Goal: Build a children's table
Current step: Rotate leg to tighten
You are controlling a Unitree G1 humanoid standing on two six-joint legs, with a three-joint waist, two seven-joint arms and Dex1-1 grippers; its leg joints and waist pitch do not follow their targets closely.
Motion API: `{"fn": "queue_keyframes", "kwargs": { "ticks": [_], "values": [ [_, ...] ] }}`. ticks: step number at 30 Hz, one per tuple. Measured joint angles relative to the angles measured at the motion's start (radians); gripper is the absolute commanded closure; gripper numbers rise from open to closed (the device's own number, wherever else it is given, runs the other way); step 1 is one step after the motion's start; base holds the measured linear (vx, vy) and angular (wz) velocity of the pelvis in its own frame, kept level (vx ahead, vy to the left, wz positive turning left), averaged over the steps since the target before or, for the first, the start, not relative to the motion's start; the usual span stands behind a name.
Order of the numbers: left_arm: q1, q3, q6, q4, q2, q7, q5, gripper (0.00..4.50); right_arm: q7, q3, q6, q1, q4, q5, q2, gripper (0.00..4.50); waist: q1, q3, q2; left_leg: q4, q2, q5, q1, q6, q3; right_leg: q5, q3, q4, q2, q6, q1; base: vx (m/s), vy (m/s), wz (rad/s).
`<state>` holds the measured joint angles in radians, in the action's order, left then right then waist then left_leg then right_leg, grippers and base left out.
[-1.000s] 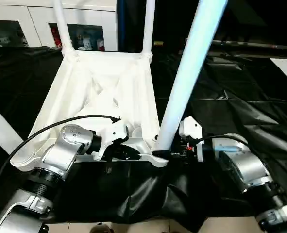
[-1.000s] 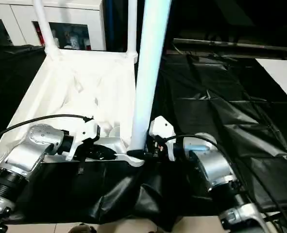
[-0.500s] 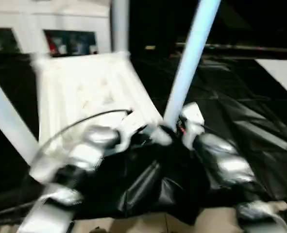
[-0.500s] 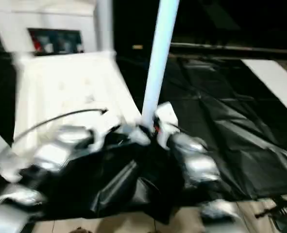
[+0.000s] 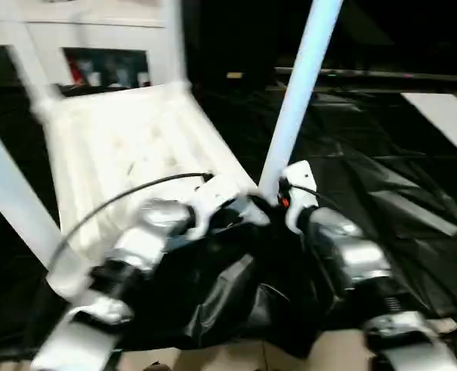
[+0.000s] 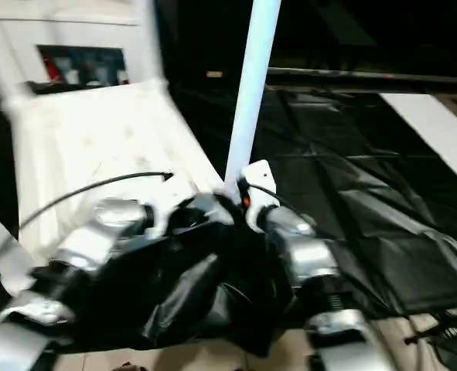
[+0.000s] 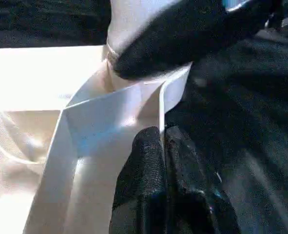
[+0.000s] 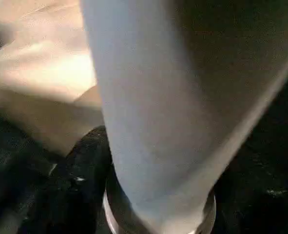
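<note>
The children's table lies upside down on black cloth, its white ribbed top (image 5: pixel 127 147) facing up. Legs stand in its far corners (image 5: pixel 172 42) and in the near left corner (image 5: pixel 11 201). A long pale leg (image 5: pixel 298 93) rises from the near right corner socket. My left gripper (image 5: pixel 240 212) is shut on the thin rim of the top (image 7: pixel 109 112) beside that socket, the wall pinched between its fingers (image 7: pixel 146 161). My right gripper (image 5: pixel 273 202) sits at the base of this leg (image 8: pixel 153 97), right above the socket ring (image 8: pixel 202 207).
A white cabinet with glass doors (image 5: pixel 104 66) stands behind the table. Black cloth (image 5: pixel 383 170) covers the work surface and bunches in a fold (image 5: pixel 228 294) under my wrists. A white panel (image 5: pixel 445 116) lies at the far right. A black cable (image 5: pixel 127 197) loops over my left forearm.
The whole view has shifted and blurred. The near right corner with its leg now sits higher and further in, both grippers still at it, and more black cloth bunches below them.
</note>
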<state>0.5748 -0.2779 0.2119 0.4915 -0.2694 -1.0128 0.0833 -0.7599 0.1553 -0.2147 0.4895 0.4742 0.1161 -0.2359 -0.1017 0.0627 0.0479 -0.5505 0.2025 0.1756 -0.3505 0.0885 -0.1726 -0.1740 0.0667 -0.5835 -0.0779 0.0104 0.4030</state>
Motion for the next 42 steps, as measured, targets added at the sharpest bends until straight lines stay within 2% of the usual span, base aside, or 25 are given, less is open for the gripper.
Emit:
{"fn": "queue_keyframes", "kwargs": {
  "ticks": [6, 12, 15, 17, 18, 21, 27, 32, 37, 40, 42],
  "values": [
    [-0.034, -0.009, -0.009, -0.071, -0.078, -0.174, -0.060, 4.50, -0.287, 0.038, 0.008, -0.026, -0.102, 0.055, -0.121, 1.35, -0.022, 0.005, -0.009, 0.000, 0.003, 0.000, -0.005, 0.000, -0.004, 0.002, 0.000, -0.003, 0.000, 0.002, 0.003, 0.040, -0.004, 0.03],
    [-0.042, -0.014, -0.032, -0.086, -0.119, -0.251, -0.085, 4.50, -0.422, 0.067, 0.012, -0.036, -0.150, 0.086, -0.181, 1.35, -0.036, 0.007, -0.011, -0.006, 0.004, 0.001, -0.008, -0.003, -0.007, -0.002, -0.001, -0.002, 0.000, 0.004, 0.003, 0.000, 0.000, 0.00],
    [-0.051, -0.013, -0.042, -0.094, -0.136, -0.281, -0.091, 4.50, -0.453, 0.076, 0.023, -0.044, -0.158, 0.086, -0.184, 1.67, -0.041, 0.007, -0.011, -0.006, 0.004, 0.001, -0.007, -0.003, -0.007, -0.002, -0.001, -0.002, 0.000, 0.004, 0.003, 0.000, 0.000, 0.00],
    [-0.053, -0.014, -0.042, -0.095, -0.138, -0.290, -0.092, 4.50, -0.457, 0.080, 0.029, -0.044, -0.158, 0.085, -0.189, 1.71, -0.041, 0.007, -0.011, -0.007, 0.004, 0.001, -0.007, -0.003, -0.008, -0.002, -0.001, -0.003, 0.000, 0.004, 0.003, 0.000, 0.000, 0.00],
    [-0.054, -0.014, -0.042, -0.095, -0.138, -0.291, -0.092, 4.50, -0.461, 0.081, 0.032, -0.044, -0.157, 0.083, -0.192, 1.94, -0.041, 0.007, -0.011, -0.007, 0.004, 0.001, -0.007, -0.003, -0.008, -0.002, -0.001, -0.003, 0.000, 0.004, 0.003, 0.000, 0.000, 0.00],
    [-0.058, -0.014, -0.042, -0.100, -0.142, -0.292, -0.093, 4.50, -0.462, 0.083, 0.052, -0.041, -0.148, 0.077, -0.192, 2.20, -0.041, 0.008, -0.011, -0.007, 0.004, 0.001, -0.006, -0.003, -0.008, -0.002, -0.001, -0.004, 0.000, 0.003, 0.003, 0.000, 0.000, 0.00],
    [-0.061, -0.014, -0.038, -0.112, -0.144, -0.291, -0.095, 4.50, -0.471, 0.091, 0.066, -0.026, -0.138, 0.068, -0.192, 2.46, -0.040, 0.010, -0.006, -0.007, 0.004, 0.001, -0.005, -0.003, -0.008, -0.004, -0.002, -0.008, -0.001, 0.002, 0.003, 0.000, 0.000, 0.00],
    [-0.062, -0.013, -0.036, -0.115, -0.146, -0.286, -0.094, 4.50, -0.470, 0.089, 0.075, -0.026, -0.132, 0.068, -0.186, 2.51, -0.040, 0.011, -0.004, -0.007, 0.004, 0.001, -0.004, -0.002, -0.008, -0.005, -0.002, -0.010, -0.001, 0.002, 0.003, 0.000, 0.000, 0.00],
    [-0.050, -0.009, -0.023, -0.090, -0.118, -0.209, -0.078, 4.50, -0.387, 0.047, 0.077, -0.028, -0.074, 0.071, -0.133, 2.51, -0.037, 0.013, -0.002, -0.007, 0.004, 0.001, 0.001, -0.002, -0.008, -0.005, -0.003, -0.012, -0.001, 0.002, -0.001, 0.000, 0.000, 0.00],
    [-0.019, 0.002, -0.002, -0.044, -0.059, -0.086, -0.040, 4.50, -0.202, -0.006, 0.086, -0.027, -0.013, 0.053, -0.061, 2.51, -0.023, 0.014, 0.001, -0.006, 0.004, 0.001, 0.002, -0.002, -0.007, -0.004, -0.003, -0.012, -0.001, 0.000, -0.002, -0.038, -0.004, -0.03],
    [-0.007, 0.008, 0.022, -0.028, -0.017, 0.005, -0.012, 4.50, -0.041, -0.035, 0.085, -0.021, 0.012, 0.035, 0.003, 2.52, -0.006, 0.014, 0.001, -0.006, 0.003, 0.001, 0.002, -0.001, -0.003, -0.005, -0.001, -0.011, -0.001, -0.001, -0.001, -0.028, -0.003, -0.03]
  ]
}}
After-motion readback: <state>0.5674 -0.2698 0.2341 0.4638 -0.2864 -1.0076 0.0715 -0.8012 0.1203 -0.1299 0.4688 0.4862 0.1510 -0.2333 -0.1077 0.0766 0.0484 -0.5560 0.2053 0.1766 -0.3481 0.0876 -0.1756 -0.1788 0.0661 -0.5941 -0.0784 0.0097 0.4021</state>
